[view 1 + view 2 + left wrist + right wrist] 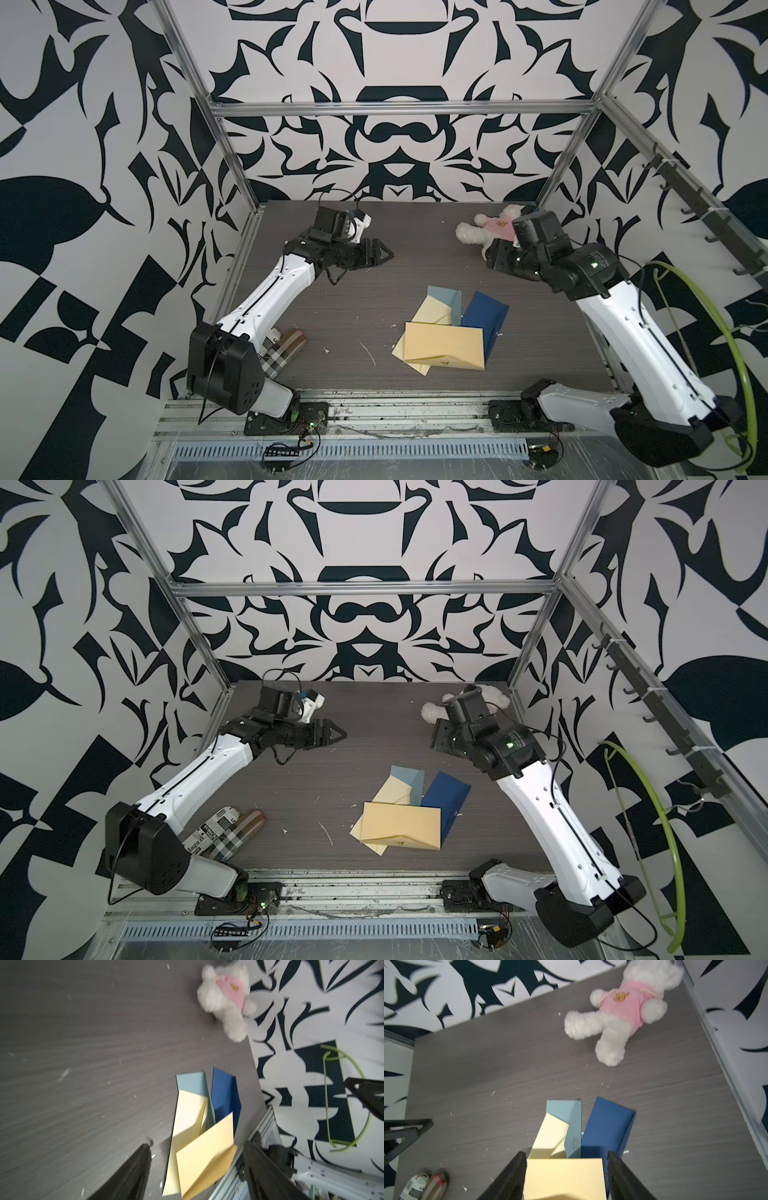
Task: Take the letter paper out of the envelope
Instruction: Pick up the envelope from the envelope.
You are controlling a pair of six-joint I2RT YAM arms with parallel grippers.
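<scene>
**Both top views.** A golden envelope lies flat on the dark table, topmost in a loose pile. A pale yellow sheet, probably the letter paper, shows from under its far and left edges. Whether it sits inside that envelope or only beneath it cannot be told. Just beyond the golden envelope lie a light blue envelope and a dark blue envelope with one side raised.

The left arm and right arm hang well beyond the golden envelope, one to each side, likely lining up a reach. A plush toy is far beyond it, and two patterned objects lie well to its left.

Bare table to the left of the golden envelope gives room to slide paper out. Its near edge lies close to the front rail, so there is little room there.

**Left wrist view, blurred.** The left gripper has its fingers spread and empty, with the golden envelope lying below them.

**Right wrist view.** The right gripper is also parted and holds nothing. The golden envelope is framed between its fingers, which suggests this arm is aimed at it.
</scene>
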